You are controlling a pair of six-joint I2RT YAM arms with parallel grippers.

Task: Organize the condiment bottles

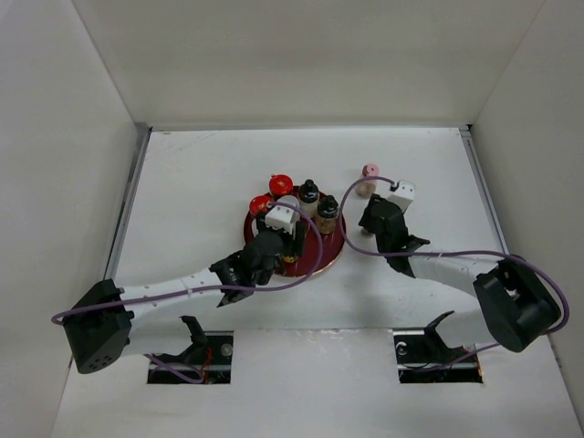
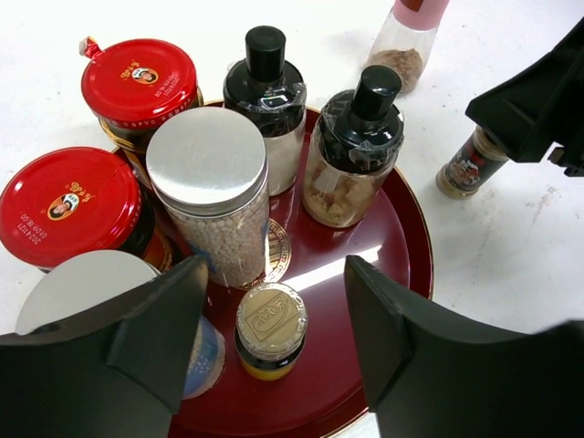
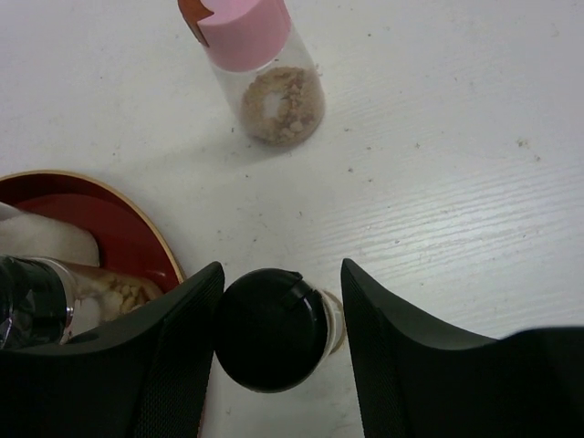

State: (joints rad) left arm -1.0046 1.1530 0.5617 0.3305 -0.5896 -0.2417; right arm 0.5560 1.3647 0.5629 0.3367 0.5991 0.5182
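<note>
While straddling the black-capped bottle (image 3: 269,330), right gripper (image 3: 280,274): grip unclear, should be centring before squeezing.
Left gripper (image 2: 274,265): hanging part-open, empty, over tray (image 2: 401,246).

Round dark red tray (image 1: 331,247) (image 2: 402,266) (image 3: 119,235) with a thin gold rim sits on the white table (image 1: 201,178) (image 2: 511,274) (image 3: 456,182), slightly left of centre. Plain white walls (image 1: 301,55) enclose the table. Two rectangular cut-outs (image 1: 438,358) sit at the near edge.
</note>
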